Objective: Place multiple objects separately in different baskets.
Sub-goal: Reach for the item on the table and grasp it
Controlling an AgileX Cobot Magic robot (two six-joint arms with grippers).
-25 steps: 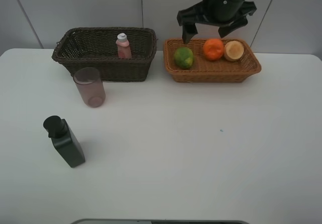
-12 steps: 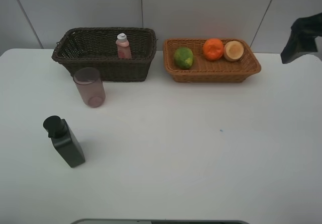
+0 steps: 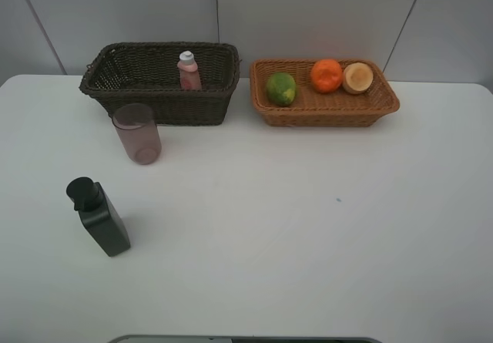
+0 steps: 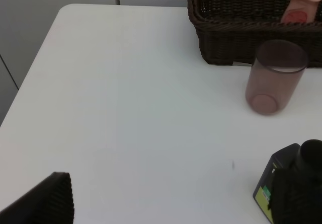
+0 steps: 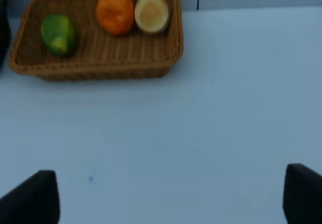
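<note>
The dark brown basket (image 3: 185,105) stands at the back left with the small pink bottle (image 3: 188,71) upright inside. The orange-tan basket (image 3: 323,116) at the back right holds the green-yellow fruit (image 3: 281,88), the orange (image 3: 326,75) and the peach-like fruit (image 3: 358,77). The pinkish cup (image 3: 138,133) stands in front of the dark basket. The black pump bottle (image 3: 98,216) stands nearer the front left. Neither arm shows in the exterior view. My left gripper (image 4: 171,204) is open and empty, the pump bottle (image 4: 289,183) by one finger. My right gripper (image 5: 168,196) is open and empty, well short of the tan basket (image 5: 95,72).
The white table (image 3: 308,227) spreads from the baskets to the front edge, with a small dark speck (image 3: 338,200) right of centre. A grey panelled wall (image 3: 308,11) rises right behind the baskets. The table's left edge (image 4: 35,68) shows in the left wrist view.
The right arm, which hung open above the tan basket, has swung away to the right and left the exterior view. The objects have not moved.
</note>
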